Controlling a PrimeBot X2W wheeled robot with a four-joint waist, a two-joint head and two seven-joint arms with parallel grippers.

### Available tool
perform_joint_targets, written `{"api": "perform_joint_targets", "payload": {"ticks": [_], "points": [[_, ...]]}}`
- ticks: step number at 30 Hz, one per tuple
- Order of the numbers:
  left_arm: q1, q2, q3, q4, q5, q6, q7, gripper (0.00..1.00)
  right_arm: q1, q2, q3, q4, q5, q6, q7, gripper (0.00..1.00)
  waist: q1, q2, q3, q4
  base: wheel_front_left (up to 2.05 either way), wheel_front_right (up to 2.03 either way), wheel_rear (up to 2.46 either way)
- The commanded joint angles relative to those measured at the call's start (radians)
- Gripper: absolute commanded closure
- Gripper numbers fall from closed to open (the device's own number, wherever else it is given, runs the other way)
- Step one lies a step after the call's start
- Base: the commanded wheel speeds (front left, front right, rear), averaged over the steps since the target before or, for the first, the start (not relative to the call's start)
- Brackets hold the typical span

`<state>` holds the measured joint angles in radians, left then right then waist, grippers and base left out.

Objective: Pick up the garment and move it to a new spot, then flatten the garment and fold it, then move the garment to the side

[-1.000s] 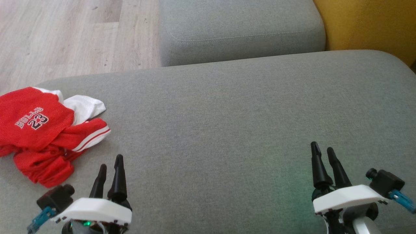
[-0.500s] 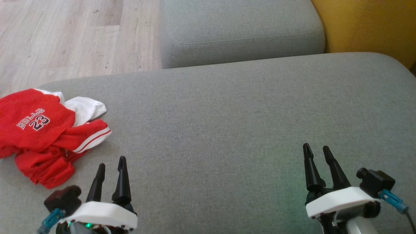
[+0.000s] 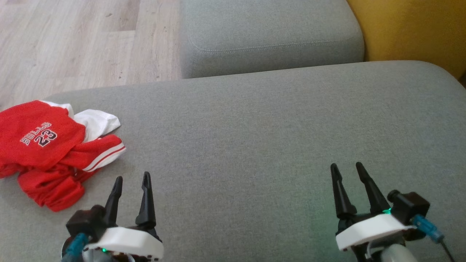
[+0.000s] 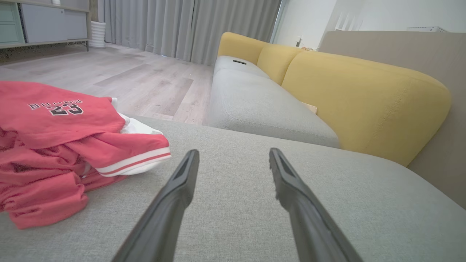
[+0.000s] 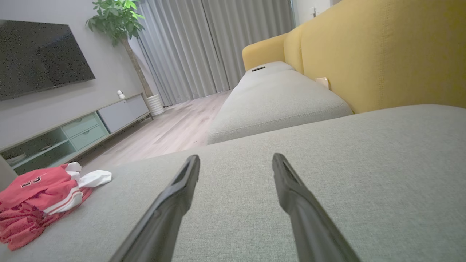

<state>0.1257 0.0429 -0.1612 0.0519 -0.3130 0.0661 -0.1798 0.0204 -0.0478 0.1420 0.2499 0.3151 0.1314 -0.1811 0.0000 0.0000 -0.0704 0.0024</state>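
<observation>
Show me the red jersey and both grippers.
red jersey point(image 3: 60, 143): head view, red panel beside the number.
left gripper point(image 3: 132, 176): head view, midway between fingertips.
right gripper point(image 3: 346, 165): head view, midway between fingertips.

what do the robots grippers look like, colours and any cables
The left gripper and right gripper look alike: two long, tapering black fingers rising from a white moulded shell. Beside each shell sits a black camera block with a blue cable plug, and a small green light glows at the shell's edge.

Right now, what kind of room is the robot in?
Most likely a living room: a grey and yellow sofa, a television, and a potted plant by the curtains.
</observation>
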Motion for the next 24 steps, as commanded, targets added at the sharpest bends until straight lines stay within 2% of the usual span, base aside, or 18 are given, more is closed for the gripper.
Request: {"api": "perform_joint_targets", "payload": {"ticks": [1,22,24], "points": [[-0.023,0.009,0.016,-0.043,0.026,0.007,-0.018,0.0,-0.019,-0.003,0.025,-0.038,-0.027,-0.001,-0.016,0.0,0.0,0.0,0.0,0.0,0.0,0.0,0.0],[0.003,0.02,-0.041,-0.07,0.305,0.051,-0.082,0.0,-0.008,-0.003,0.064,-0.047,-0.272,-0.001,-0.081,0.0,0.0,0.0,-0.01,-0.004,0.0,0.0,0.0],[0.003,0.02,-0.044,-0.069,0.305,0.05,-0.082,0.0,-0.006,-0.002,0.061,-0.046,-0.272,-0.001,-0.081,0.0,0.0,0.0,-0.009,-0.004,0.0,0.0,0.0]]}}
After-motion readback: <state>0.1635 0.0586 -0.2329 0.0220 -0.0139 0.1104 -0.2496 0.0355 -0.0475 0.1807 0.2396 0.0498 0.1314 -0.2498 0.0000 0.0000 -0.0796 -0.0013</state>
